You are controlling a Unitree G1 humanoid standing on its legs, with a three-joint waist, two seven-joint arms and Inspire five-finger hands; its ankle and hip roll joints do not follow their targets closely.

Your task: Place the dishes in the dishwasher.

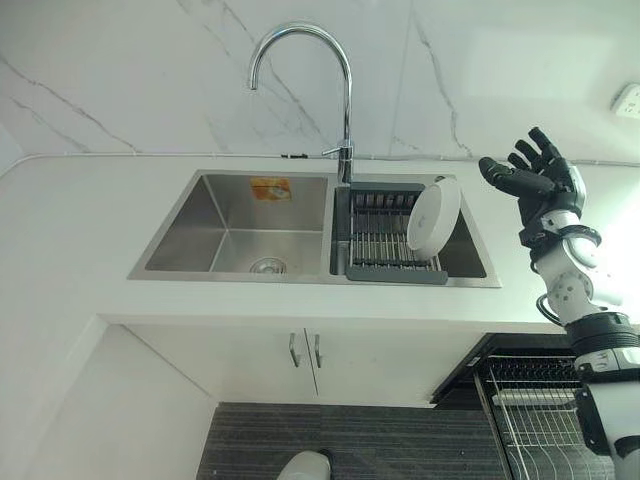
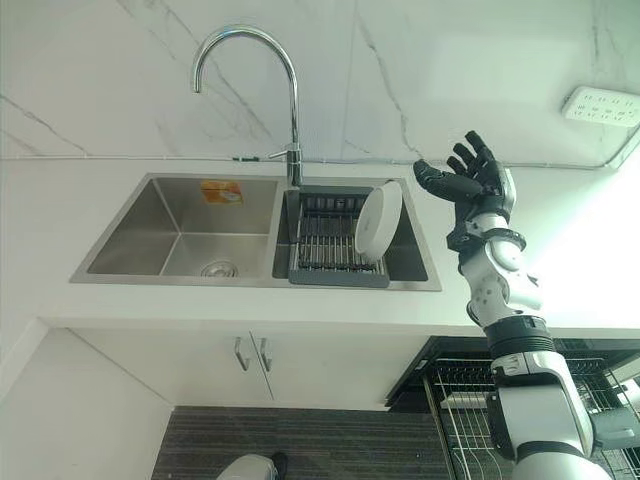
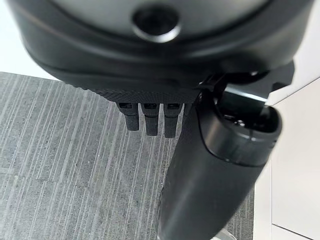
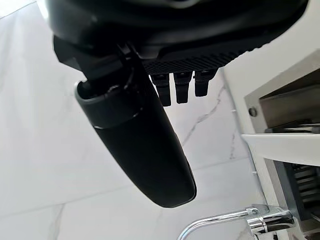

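Counter: white counter (image 1: 80, 230) with a steel sink (image 1: 225, 225).
Plate: white plate (image 1: 433, 214) stands tilted in the rack (image 1: 385, 240), right basin.
Right hand: right hand (image 1: 540, 180) is raised right of the plate, fingers spread, holding nothing.
Left hand: left hand (image 3: 150, 75) is over grey floor, fingers relaxed.
Dishwasher: its basket (image 1: 540, 420) is pulled out, near right.

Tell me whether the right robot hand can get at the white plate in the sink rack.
Probably yes. The right robot hand hangs open just beside the white plate, which leans upright in the rack, with nothing between them.
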